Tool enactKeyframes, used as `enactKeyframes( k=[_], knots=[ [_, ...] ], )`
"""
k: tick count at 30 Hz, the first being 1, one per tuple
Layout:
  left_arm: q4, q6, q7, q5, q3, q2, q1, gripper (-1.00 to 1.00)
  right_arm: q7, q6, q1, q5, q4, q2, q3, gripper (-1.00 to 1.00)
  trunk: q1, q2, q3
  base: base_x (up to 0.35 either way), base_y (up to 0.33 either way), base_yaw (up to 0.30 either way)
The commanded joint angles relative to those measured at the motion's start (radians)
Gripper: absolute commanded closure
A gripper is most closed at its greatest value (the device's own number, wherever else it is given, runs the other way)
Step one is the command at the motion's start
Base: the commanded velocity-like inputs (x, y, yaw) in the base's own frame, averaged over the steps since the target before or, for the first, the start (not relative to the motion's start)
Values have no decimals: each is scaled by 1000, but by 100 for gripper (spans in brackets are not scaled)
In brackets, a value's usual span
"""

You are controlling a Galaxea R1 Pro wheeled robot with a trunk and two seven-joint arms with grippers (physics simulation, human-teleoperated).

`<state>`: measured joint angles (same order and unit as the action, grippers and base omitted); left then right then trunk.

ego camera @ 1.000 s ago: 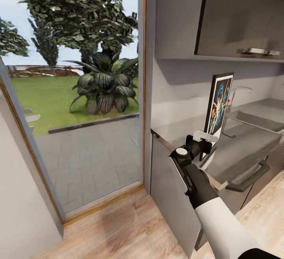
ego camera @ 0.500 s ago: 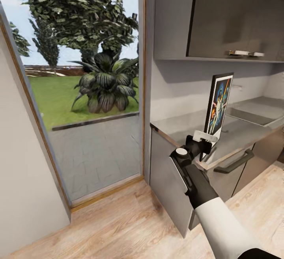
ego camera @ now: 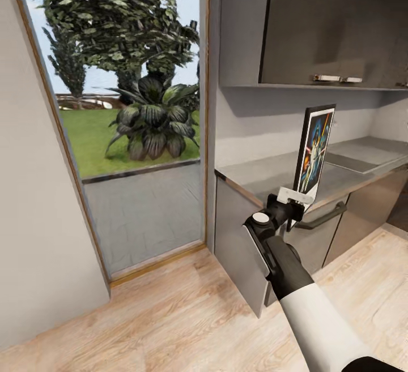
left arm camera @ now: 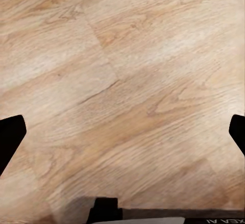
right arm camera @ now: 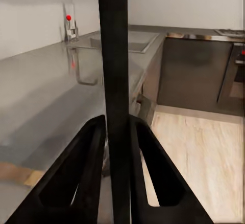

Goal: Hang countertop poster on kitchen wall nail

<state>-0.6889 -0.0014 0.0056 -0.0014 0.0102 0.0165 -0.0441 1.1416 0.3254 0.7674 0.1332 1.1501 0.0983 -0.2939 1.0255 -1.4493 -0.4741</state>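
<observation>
Swinging left, the camera now shows more bare wall [ego camera: 45, 191] while the right gripper [ego camera: 293, 195] keeps the poster [ego camera: 314, 150] clamped upright by its lower edge. Left gripper [left arm camera: 122, 132] hangs open and empty over the wooden floor [left arm camera: 122, 70]. Carrying slowly and level should stop the frame slipping.

Right hand [right arm camera: 118, 147] was closed on the poster [right arm camera: 114, 55], seen edge-on as a dark upright strip between both fingers [right arm camera: 84, 168]. Grey surface [right arm camera: 46, 91] ran beyond, with sink [right arm camera: 130, 40] and tap [right arm camera: 76, 9]. Wood floor [right arm camera: 199, 152] alongside.

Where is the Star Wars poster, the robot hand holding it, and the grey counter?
poster [ego camera: 315, 148], head view, on its colourful picture.
right gripper [ego camera: 293, 197], head view, at the fingertips clamping the frame's bottom.
kitchen countertop [ego camera: 258, 175], head view, on its bare top.
</observation>
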Motion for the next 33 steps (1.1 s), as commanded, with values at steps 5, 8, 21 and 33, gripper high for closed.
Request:
enactKeyframes(
  k=[5,8,21,33],
  knots=[
    [-1,0,1,0,2,0,0,-100,4,7,1,5,0,0,-2,100,-1,-1,-1,-338,0,12],
    [-1,0,1,0,1,0,0,-100,4,7,1,5,-1,0,-2,100,-1,-1,-1,-327,0,146],
    [-1,0,1,0,2,-1,0,-100,3,7,0,5,-3,0,-4,100,-1,-1,-1,-110,0,239],
    [-1,0,1,0,2,-1,-1,-100,3,7,0,5,-5,0,-4,100,-1,-1,-1,-304,0,57]
  ],
)
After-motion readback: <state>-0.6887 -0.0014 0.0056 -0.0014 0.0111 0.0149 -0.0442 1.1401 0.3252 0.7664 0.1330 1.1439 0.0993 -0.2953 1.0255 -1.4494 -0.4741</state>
